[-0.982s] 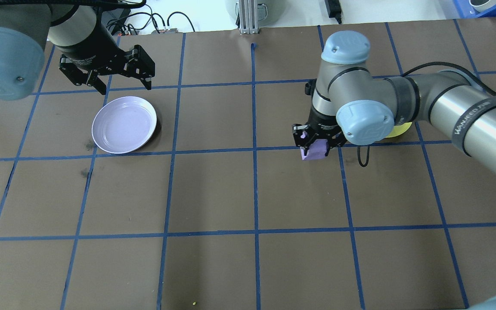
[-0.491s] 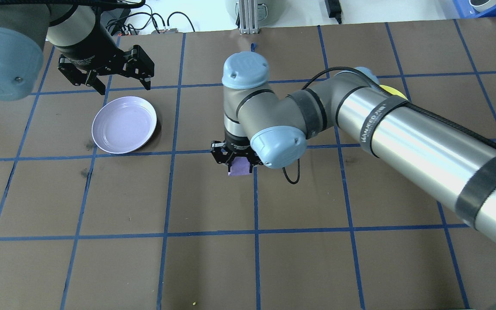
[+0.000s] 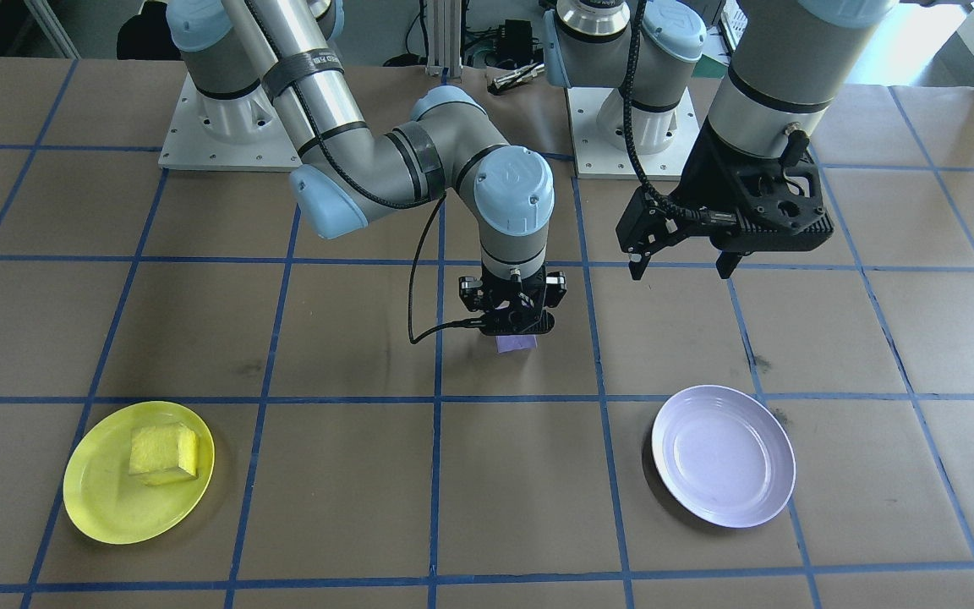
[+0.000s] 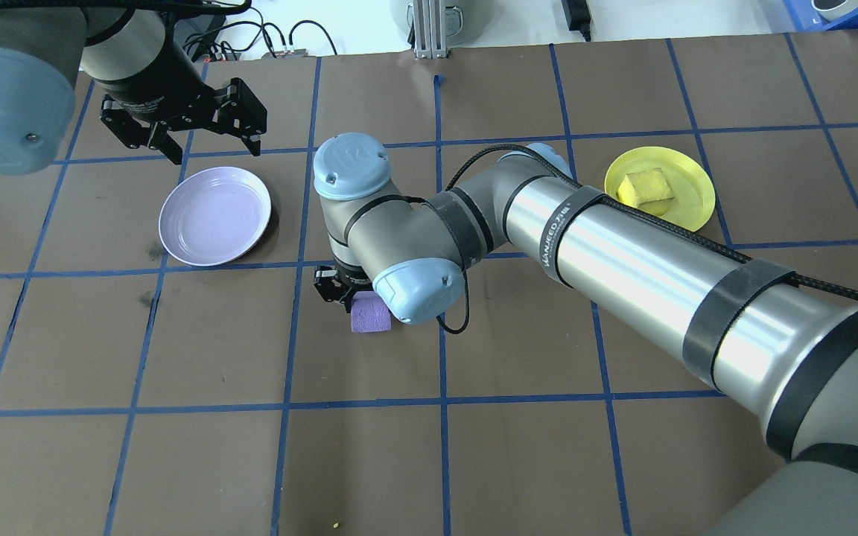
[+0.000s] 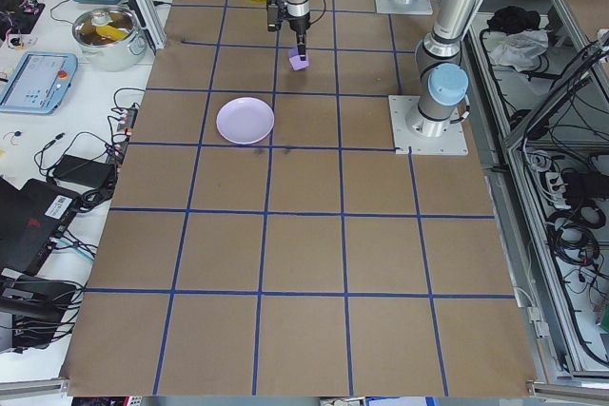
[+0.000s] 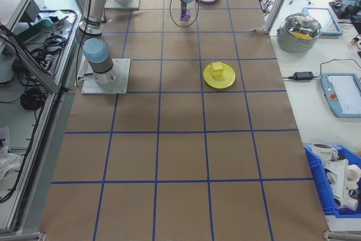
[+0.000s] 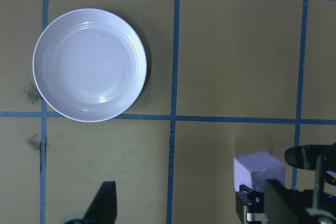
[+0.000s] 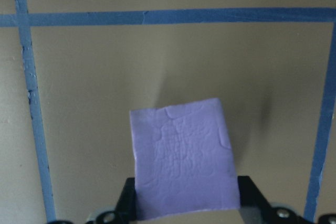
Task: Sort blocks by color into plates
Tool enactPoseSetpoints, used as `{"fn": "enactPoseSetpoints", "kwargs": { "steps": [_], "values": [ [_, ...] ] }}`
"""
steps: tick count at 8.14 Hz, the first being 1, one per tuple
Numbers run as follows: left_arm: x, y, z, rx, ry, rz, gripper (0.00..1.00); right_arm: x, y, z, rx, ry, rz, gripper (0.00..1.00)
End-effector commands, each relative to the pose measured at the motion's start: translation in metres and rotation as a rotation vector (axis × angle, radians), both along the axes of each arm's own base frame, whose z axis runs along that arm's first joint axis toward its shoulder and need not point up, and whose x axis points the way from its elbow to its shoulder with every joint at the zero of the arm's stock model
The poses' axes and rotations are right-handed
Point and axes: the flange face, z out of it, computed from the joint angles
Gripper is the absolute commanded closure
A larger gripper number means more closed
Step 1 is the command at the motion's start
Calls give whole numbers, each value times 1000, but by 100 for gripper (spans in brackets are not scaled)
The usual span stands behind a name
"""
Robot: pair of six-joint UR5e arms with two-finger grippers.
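Standing on the robot's side of the worktop (image 4: 176,461): nearest, centre of the overhead frame, the right gripper (image 4: 351,292) has its fingers around the purple block (image 4: 370,316), which hangs a bit above the brown paper. A second ago that block was over on the right half, right by the yellow plate; half a second ago it was around the middle gridline; now it's past it, into the left half. The arm has nearly stopped and is letting the block go short of its plate.

A bit further back and to the left sits the purple plate (image 4: 214,216), with nothing in it yet. The block is near it but not over it, roughly one grid square short by my eye. Just behind the plate, upper left of the frame, the left gripper (image 4: 209,147) hangs with its fingers spread and holding nothing; it hasn't budged over that second.

Far right, upper part of the frame, the yellow plate (image 4: 693,195) already has the yellow block (image 4: 645,187) lying in it, so that colour looks done.

My read: halfway there, and what's left is finishing the carry and dropping the purple one in.
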Motion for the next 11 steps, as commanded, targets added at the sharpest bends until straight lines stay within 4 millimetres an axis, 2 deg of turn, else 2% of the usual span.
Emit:
{"fn": "enactPoseSetpoints", "kwargs": {
  "steps": [1, 2, 3, 4, 5, 6, 7, 8, 9, 11],
  "values": [
    [-1, 3, -6, 8, 0, -2, 0, -10, -10, 22, -37, -17, -11, 0],
    [0, 2, -8, 10, 1, 0, 0, -33, -24, 37, -48, -17, -47, 0],
    [0, 2, -10, 22, 2, 1, 0, -76, -33, 69, -12, 1, -87, 0],
    [-1, 3, -10, 24, 6, 12, 0, -131, -31, 111, 58, 32, -123, 0],
    [-8, -1, -22, 47, 17, 9, 0, -184, -29, 154, 61, 43, -152, 0],
    [-11, 1, -40, 83, 27, 35, 0, -219, -29, 180, 45, 35, -191, 0],
    [-27, 4, -70, 138, 95, 58, 0, -234, -19, 200, 51, 48, -204, 0],
    [-44, 10, -83, 174, 125, 72, 0, -245, -6, 225, -1, 99, -189, 0],
    [-58, 16, -97, 212, 125, 96, 0, -247, 5, 249, -52, 85, -187, 0],
    [-98, 26, -143, 313, 94, 192, 0, -250, 20, 268, -68, 79, -187, 0]
  ]
}}
